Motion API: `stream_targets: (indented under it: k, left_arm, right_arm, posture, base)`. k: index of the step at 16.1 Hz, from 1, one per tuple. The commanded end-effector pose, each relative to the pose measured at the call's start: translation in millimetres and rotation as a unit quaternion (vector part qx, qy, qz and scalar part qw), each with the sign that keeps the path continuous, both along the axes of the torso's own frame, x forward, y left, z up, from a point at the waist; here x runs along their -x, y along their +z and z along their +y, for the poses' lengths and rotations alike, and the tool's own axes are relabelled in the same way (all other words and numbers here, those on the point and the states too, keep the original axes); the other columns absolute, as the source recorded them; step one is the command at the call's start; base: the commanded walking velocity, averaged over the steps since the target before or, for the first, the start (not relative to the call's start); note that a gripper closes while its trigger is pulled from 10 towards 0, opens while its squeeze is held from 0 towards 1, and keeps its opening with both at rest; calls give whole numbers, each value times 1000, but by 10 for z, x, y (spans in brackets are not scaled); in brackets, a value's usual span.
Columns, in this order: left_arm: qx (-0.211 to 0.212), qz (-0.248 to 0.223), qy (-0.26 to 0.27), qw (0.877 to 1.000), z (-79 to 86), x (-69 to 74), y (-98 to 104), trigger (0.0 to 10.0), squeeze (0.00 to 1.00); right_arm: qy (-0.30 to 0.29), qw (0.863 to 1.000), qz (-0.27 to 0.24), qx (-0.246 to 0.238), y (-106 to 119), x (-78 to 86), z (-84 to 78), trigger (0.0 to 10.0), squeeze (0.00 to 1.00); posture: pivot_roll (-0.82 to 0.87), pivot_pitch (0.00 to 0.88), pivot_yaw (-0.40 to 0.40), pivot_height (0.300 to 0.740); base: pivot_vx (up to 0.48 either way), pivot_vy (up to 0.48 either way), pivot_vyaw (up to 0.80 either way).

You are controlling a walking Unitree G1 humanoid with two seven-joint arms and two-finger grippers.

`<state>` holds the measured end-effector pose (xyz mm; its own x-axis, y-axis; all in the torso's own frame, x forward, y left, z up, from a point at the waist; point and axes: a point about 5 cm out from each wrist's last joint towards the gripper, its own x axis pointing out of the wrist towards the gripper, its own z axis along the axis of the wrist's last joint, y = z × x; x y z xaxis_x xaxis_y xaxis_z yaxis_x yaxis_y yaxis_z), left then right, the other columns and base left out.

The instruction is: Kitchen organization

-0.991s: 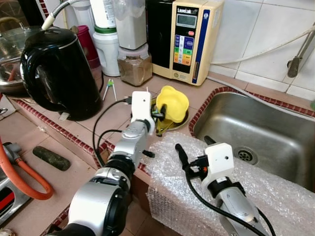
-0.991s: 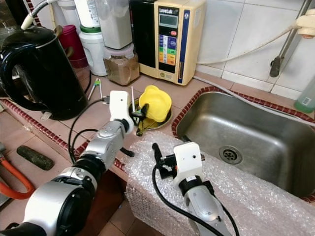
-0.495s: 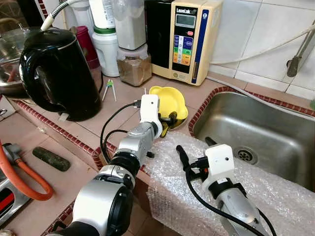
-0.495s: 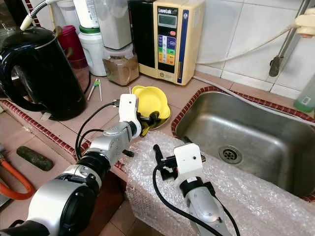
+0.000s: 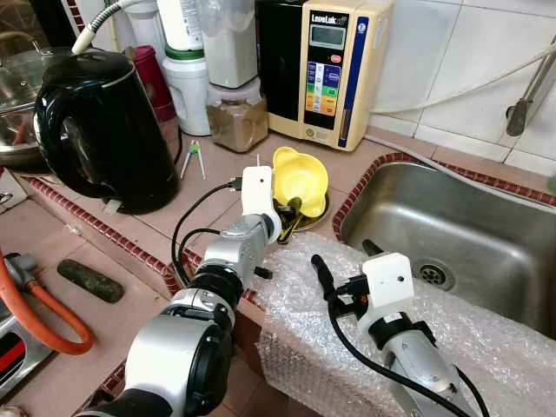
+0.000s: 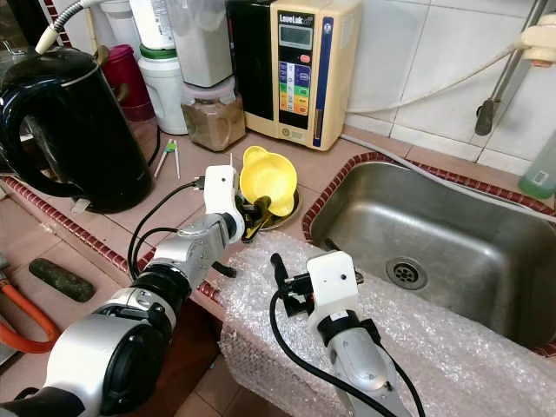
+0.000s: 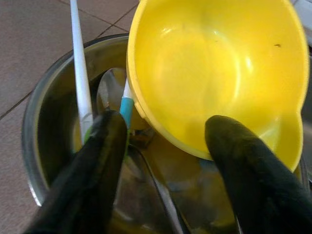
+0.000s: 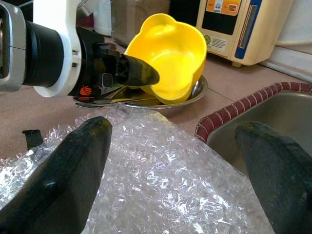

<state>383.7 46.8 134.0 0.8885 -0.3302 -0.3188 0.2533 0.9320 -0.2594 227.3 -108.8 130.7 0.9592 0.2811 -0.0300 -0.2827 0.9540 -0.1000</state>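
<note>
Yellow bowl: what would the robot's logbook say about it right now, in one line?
left end effector: open around yellow bowl rim, tilted | over: steel dish | right end effector: open, above bubble wrap

The kitchen counter is viewed from above and in front by the two head cameras, angled downward; the same scene is seen in both, slightly offset, from the black kettle [image 5: 100, 130] to the steel sink [image 5: 460, 230]. A very close look along the left gripper's [image 7: 165, 141] fingers is given by the left wrist camera, onto a yellow bowl [image 7: 217, 73]. From low over the bubble wrap [image 8: 161, 180], the same yellow bowl is seen by the right wrist camera.
</note>
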Motion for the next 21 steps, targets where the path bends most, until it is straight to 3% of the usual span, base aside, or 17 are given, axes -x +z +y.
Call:
stream_targets:
  k: [1,5,7,10,15,19,21]
  left_arm:
    - [-2,-3,9,1000,39,-15,25,0,0]
    - [7,-13,28,1000,77,-30,48,0,0]
    - [6,-46,31,998,108,-48,113,0,0]
    - [-11,-79,25,996,140,13,51,0,0]
    - [0,-68,32,997,141,100,-74,0,0]
    - [11,-84,36,996,152,71,19,0,0]
    - [22,-141,31,989,151,44,196,0,0]
  right_arm:
    - [4,1000,3,1,-7,-11,4,10000,0]
    - [3,1000,4,1,-7,-14,-4,10000,0]
    - [1,1000,4,-1,-7,-29,-1,10000,0]
    - [3,1000,4,-2,-1,-55,12,10000,0]
    - [7,1000,5,4,6,-64,-25,10000,0]
    - [9,1000,6,4,0,-66,-9,10000,0]
    - [7,1000,6,3,-2,-66,-4,10000,0]
  posture:
    - [-25,0,57,740]
    - [-28,0,58,740]
    - [-27,0,60,740]
    - [-26,0,47,740]
    - [-28,0,31,740]
    - [-28,0,36,740]
    - [-26,0,39,740]
  base:
    - [0,0,0]
    - [0,0,0]
    - [0,0,0]
    - [0,0,0]
    - [0,0,0]
    - [0,0,0]
    - [0,0,0]
